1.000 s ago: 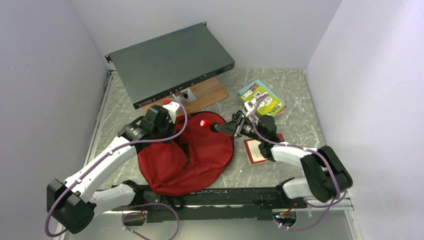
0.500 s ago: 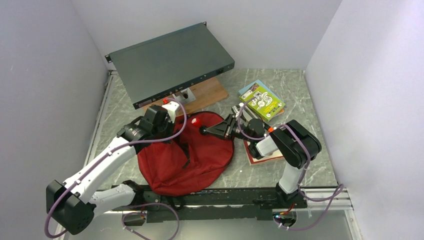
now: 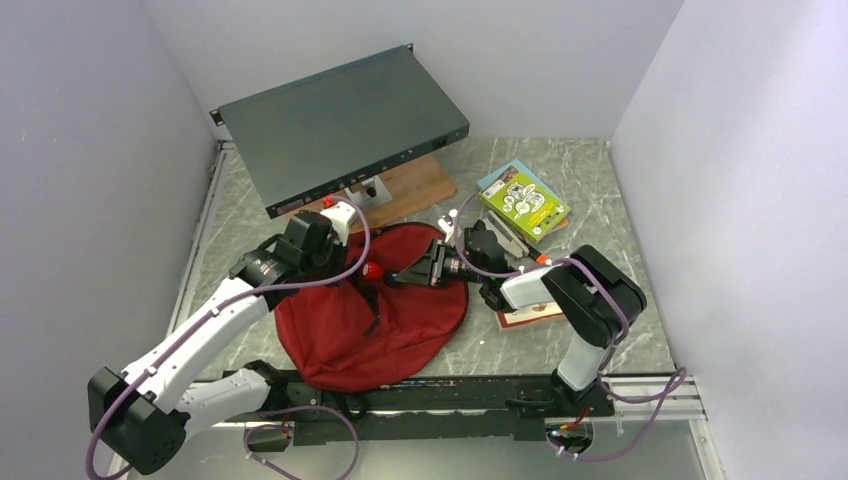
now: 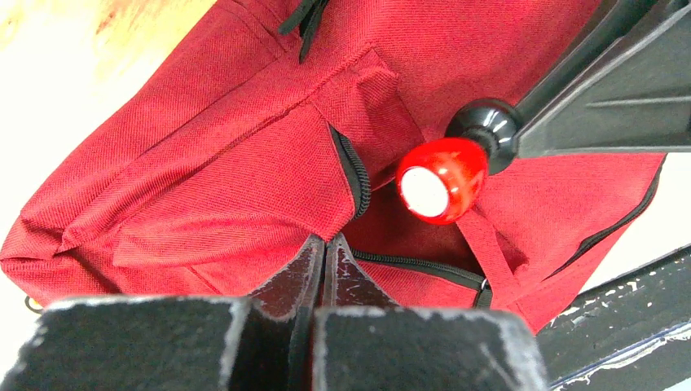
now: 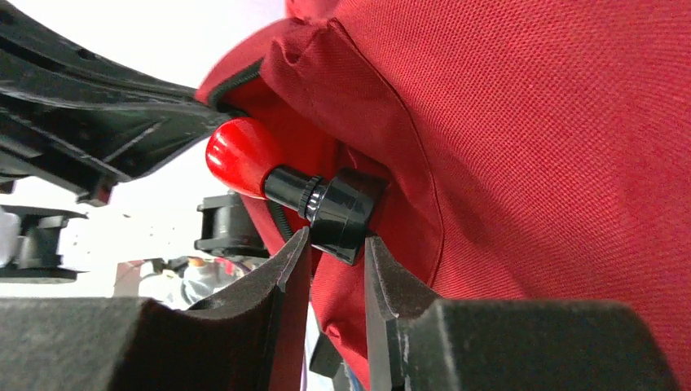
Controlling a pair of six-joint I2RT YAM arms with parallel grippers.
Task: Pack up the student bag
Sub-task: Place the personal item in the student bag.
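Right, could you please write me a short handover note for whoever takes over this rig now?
Left gripper: shut at the zipper edge of the student bag, seemingly pinching it open.
Right gripper: shut on a black, red-tipped item, whose tip is at the bag's opening and apparently not inside.
Done: nothing seen packed; the bag's inside is hidden.
Left: put the item in, then probably the green book and the red-and-white book on the table to the right of the bag.

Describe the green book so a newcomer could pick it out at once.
On the grey marbled table, look far right, beyond the student bag. The green book lies there at an angle; its bright green illustrated cover sets it apart from the maroon-bordered book nearer the table's front.
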